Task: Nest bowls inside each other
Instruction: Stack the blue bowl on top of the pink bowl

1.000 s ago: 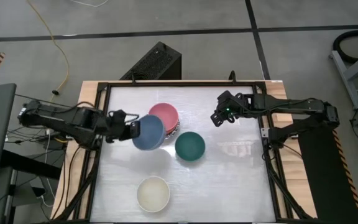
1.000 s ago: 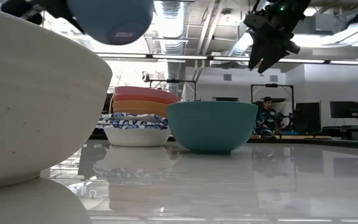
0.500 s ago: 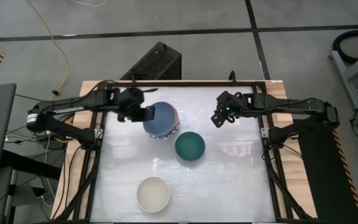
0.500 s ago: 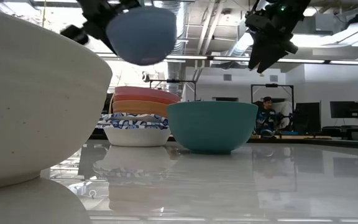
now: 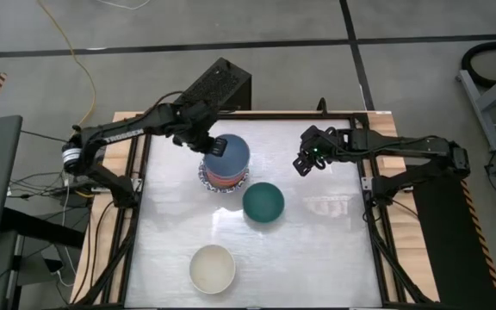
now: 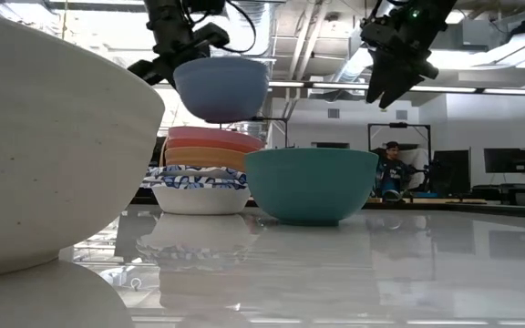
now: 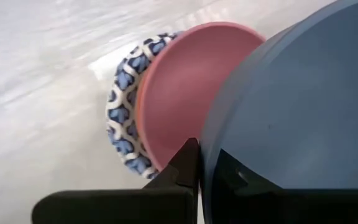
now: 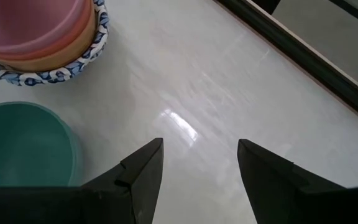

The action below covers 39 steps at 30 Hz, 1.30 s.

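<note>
Directly above the pink-topped stack hangs the blue bowl, its rim pinched in your left gripper fingers, mouth up and not yet touching, so what remains is a straight drop. Your right gripper waits with fingers spread over the counter, beyond the green bowl.

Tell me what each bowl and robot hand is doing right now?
blue bowl: gripped, in the air over the stack
left gripper: shut on its rim
stack of bowls: nested, pink on top
green bowl: alone, upright
cream bowl: alone, upright
right gripper: open, empty
</note>
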Tool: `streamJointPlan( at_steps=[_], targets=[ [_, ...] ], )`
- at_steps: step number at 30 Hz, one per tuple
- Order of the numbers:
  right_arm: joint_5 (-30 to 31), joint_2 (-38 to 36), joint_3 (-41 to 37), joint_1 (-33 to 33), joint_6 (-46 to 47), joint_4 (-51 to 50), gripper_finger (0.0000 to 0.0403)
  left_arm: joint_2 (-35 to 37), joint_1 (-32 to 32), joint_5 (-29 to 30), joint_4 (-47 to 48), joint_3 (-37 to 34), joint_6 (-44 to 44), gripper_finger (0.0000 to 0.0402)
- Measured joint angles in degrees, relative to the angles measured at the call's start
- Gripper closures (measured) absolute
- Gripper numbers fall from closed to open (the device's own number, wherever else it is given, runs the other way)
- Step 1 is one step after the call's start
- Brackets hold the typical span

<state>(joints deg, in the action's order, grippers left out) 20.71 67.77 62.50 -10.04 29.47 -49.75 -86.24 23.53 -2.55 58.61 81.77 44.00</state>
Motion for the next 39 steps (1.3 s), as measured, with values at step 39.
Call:
streamJointPlan(
  at_steps=[39],
  targets=[
    [-0.35, 0.0, 0.0, -1.38, 0.02, 0.04, 0.0175, -6.71, 2.15, 4.57, -0.82, -1.68, -16.65, 0.0401]
  ],
)
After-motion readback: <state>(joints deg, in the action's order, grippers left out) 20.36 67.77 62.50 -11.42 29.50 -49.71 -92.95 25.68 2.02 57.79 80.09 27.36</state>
